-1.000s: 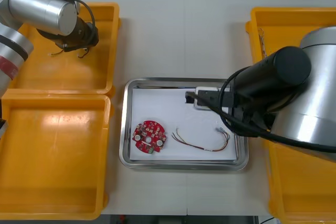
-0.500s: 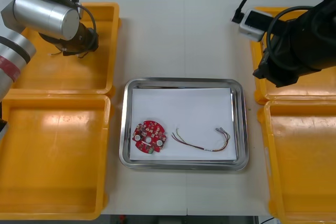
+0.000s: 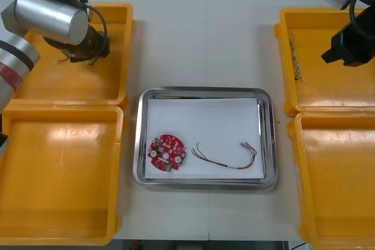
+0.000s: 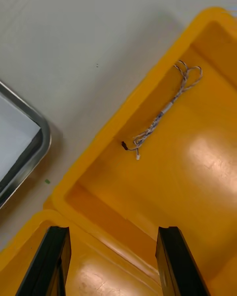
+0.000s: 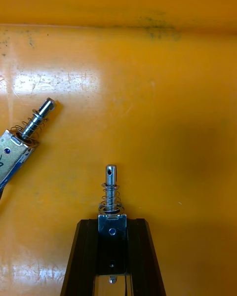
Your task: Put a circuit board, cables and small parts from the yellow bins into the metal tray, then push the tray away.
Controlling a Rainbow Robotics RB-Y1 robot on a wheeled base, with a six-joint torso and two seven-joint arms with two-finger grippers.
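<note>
Yellow bins flank a light table. In the far-left bin [image 3: 70,83], the left gripper [image 5: 112,227] sits low, its black fingers clamped on a small metal part [image 5: 111,197] whose end sticks out past the tips. A second small metal part [image 5: 24,138] lies off to one side, untouched. The metal tray [image 3: 140,139] in the middle holds a red circuit board [image 3: 167,153] and a red and yellow cable [image 3: 225,157]. The right gripper [image 4: 112,232] hangs over the far-right bin [image 3: 328,86], fingers wide apart and empty. The twisted blue and white cable [image 4: 163,111] lies on the bin floor beyond the fingertips, apart from them.
</note>
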